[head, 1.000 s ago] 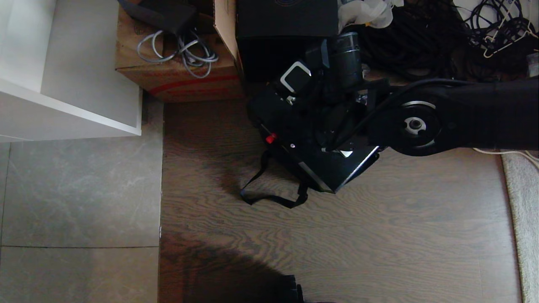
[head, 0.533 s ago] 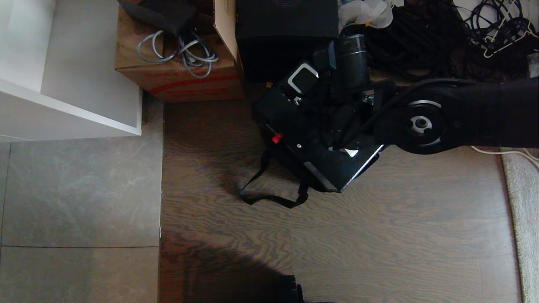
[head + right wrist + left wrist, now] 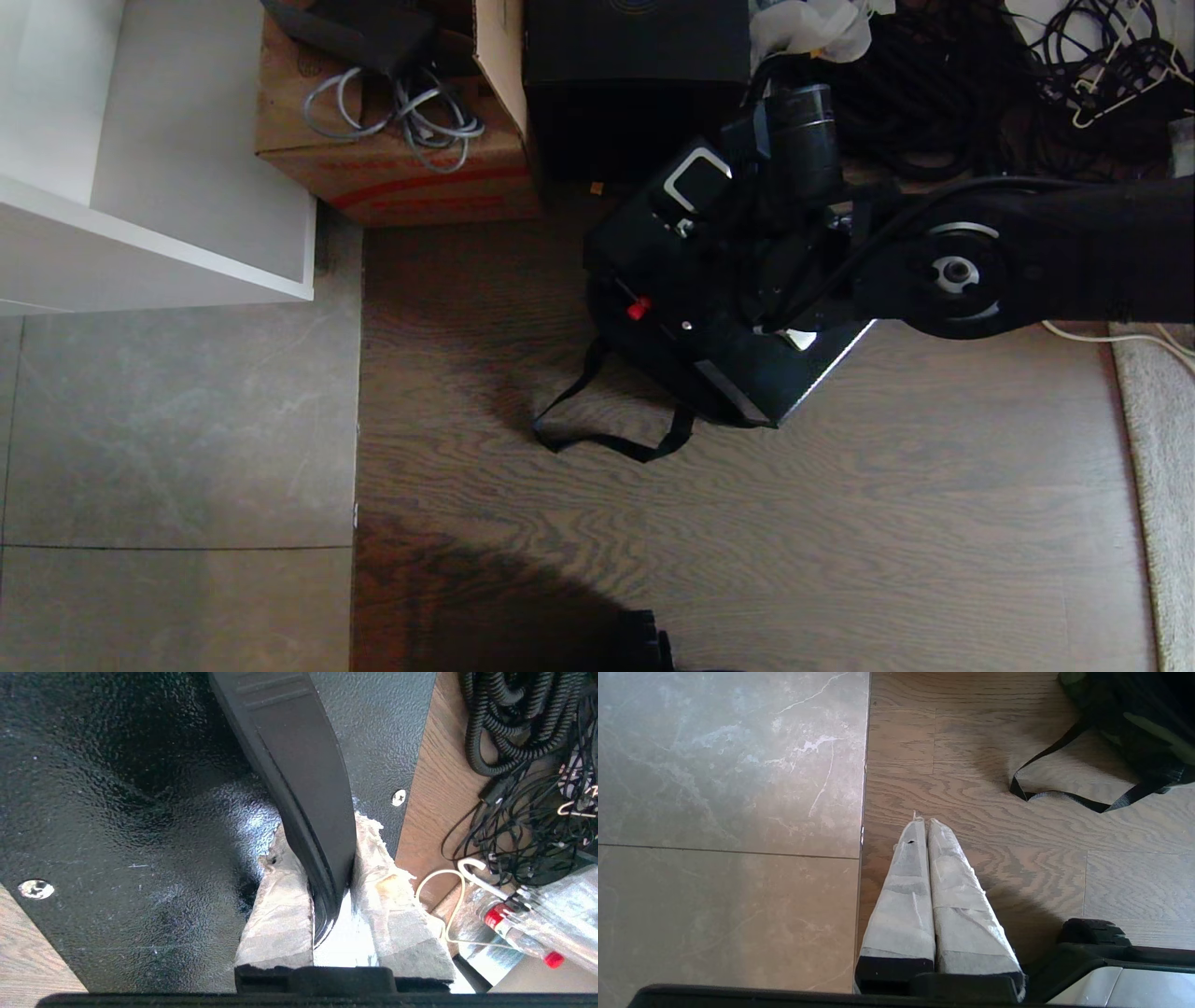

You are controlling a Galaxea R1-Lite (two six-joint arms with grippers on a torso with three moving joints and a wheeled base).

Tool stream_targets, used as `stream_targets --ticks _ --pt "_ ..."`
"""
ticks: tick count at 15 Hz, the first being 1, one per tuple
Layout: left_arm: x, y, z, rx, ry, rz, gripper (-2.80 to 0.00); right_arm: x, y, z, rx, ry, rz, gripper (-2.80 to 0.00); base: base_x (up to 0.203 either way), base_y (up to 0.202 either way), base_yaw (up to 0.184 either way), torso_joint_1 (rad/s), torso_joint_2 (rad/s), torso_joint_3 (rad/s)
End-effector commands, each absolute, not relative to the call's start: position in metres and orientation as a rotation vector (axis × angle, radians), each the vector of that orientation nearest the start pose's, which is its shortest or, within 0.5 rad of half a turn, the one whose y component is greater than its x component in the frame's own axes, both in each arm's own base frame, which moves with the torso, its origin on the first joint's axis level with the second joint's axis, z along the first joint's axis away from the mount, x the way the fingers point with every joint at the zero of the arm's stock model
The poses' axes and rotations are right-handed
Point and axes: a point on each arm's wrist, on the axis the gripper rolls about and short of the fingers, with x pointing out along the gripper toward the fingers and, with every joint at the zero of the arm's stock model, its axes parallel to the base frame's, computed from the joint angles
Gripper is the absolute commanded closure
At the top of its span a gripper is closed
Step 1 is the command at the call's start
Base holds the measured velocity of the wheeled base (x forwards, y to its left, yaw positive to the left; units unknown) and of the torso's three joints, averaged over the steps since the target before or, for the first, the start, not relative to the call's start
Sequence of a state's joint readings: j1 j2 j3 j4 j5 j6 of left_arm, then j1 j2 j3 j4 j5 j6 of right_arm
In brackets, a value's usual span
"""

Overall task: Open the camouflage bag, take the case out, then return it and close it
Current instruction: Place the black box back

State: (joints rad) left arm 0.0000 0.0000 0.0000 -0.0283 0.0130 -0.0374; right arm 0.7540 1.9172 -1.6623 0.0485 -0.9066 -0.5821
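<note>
Black handle (image 3: 299, 765) of the case (image 3: 117, 835) sits pinched between the right gripper's (image 3: 329, 858) taped fingers (image 3: 280, 905), narrowly parted. Left gripper's (image 3: 923, 823) fingers (image 3: 906, 896) press together above the floor (image 3: 1017, 858), holding nothing.

Wood-grain floor (image 3: 840, 523) fills most of head view; grey stone tiles (image 3: 177, 439) to its left, w/ a straight seam between the two. White cabinet (image 3: 159, 187) at upper left, standing over the tiles. Brown cardboard box (image 3: 392, 168) w/ red stripe just beside it, grey cables (image 3: 411, 112) coiled on top. Tall black box (image 3: 635, 65) touching the cardboard box's flap. Black cable tangle (image 3: 980, 84) along top right, white crumpled plastic (image 3: 812, 28) near it. Pale rug edge (image 3: 1158, 485) at far right. Red-capped clear tubes (image 3: 518, 924) in right wrist view, beside the cables.
</note>
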Motion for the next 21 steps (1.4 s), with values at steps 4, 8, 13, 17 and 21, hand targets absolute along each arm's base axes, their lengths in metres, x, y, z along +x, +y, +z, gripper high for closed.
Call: stream_targets --ticks 4,8,13,17,21 --pt "-0.022 0.000 0.076 -0.038 -0.022 0.013 0.00 0.280 0.237 0.297 -0.790 0.228 -0.099 0.00 0.000 0.000 0.000 0.000 0.00 0.000" --pt "-0.022 0.000 0.076 -0.038 -0.022 0.013 0.00 0.273 0.230 0.302 -0.790 0.226 -0.099 0.00 0.000 0.000 0.000 0.000 0.00 0.000" --pt "-0.022 0.000 0.076 -0.038 -0.022 0.013 0.00 0.266 0.224 0.302 -0.796 0.231 -0.099 0.00 0.000 0.000 0.000 0.000 0.00 0.000" --pt "-0.022 0.000 0.076 -0.038 -0.022 0.013 0.00 0.263 0.221 0.304 -0.795 0.228 -0.100 0.00 0.000 0.000 0.000 0.000 0.00 0.000" --pt "-0.022 0.000 0.076 -0.039 -0.022 0.012 0.00 0.257 0.216 0.299 -0.814 0.245 -0.093 0.00 0.000 0.000 0.000 0.000 0.00 0.000"
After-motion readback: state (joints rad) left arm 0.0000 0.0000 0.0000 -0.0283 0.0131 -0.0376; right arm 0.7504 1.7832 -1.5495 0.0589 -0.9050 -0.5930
